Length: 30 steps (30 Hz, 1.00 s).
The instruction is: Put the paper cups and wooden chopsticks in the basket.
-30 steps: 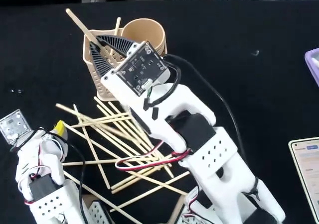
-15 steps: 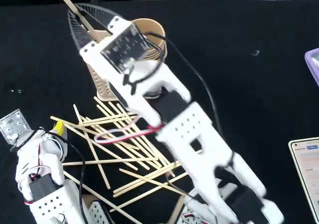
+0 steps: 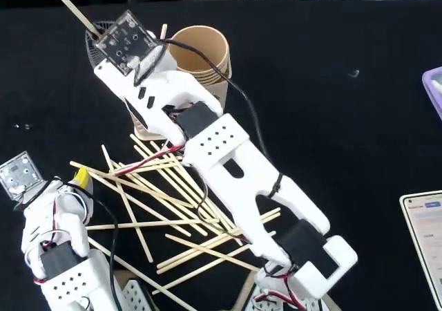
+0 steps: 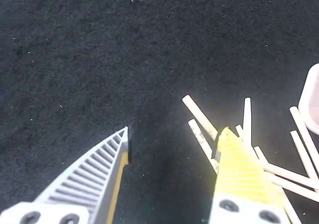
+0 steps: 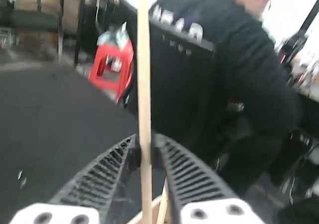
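Chopstick (image 3: 72,5) clamped in the right gripper (image 5: 145,153), jaws closed tight on it, held up over the far rim of the basket (image 3: 141,128), not yet dropped. Stack of paper cups (image 3: 200,48) stands at the basket, inside or just behind, cannot tell. 1 stick (image 3: 163,32) pokes up beside the cups, likely already in. Loose chopsticks (image 3: 166,186), well over 10, lie piled on the bench (image 3: 331,83) near the basket, so most of the job looks left. Left gripper (image 4: 174,130) wide open, empty, low over stick ends at the pile's edge.
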Motion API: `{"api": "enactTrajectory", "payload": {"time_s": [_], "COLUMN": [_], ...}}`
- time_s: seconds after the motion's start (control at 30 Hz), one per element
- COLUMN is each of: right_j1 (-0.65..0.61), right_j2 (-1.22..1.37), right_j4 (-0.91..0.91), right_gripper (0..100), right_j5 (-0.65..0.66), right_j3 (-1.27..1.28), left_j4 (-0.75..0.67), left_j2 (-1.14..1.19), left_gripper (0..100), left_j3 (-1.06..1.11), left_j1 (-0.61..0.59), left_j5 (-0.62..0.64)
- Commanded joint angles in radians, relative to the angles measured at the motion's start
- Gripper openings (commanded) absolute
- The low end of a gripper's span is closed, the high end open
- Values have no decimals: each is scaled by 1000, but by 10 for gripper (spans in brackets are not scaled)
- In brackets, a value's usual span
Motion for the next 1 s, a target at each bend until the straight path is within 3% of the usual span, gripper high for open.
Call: {"api": "enactTrajectory", "payload": {"time_s": [0.0, 0.2, 0.43, 0.53, 0.73, 0.87, 0.97], "right_j1": [11, 5, 6, 5, -32, -133, -222], "right_j2": [-68, -203, -481, -570, -685, -704, -702], "right_j4": [181, 437, 1040, 1177, 1198, 1103, 988], "right_gripper": [137, 117, 119, 120, 136, 235, 237], "right_j5": [-8, -3, 0, 0, 25, 94, 124], "right_j3": [-128, -199, -131, -1, 456, 746, 917], "left_j4": [-23, -23, -21, -21, -21, -21, -21], "left_j2": [-6, -6, -6, -6, -6, -6, -6], "left_gripper": [284, 284, 284, 284, 284, 284, 284], "left_j3": [-8, -8, -8, -8, -8, -8, -8], "left_j1": [5, 5, 5, 5, 5, 5, 5], "left_j5": [-2, -2, -2, -2, -2, -2, -2]}}
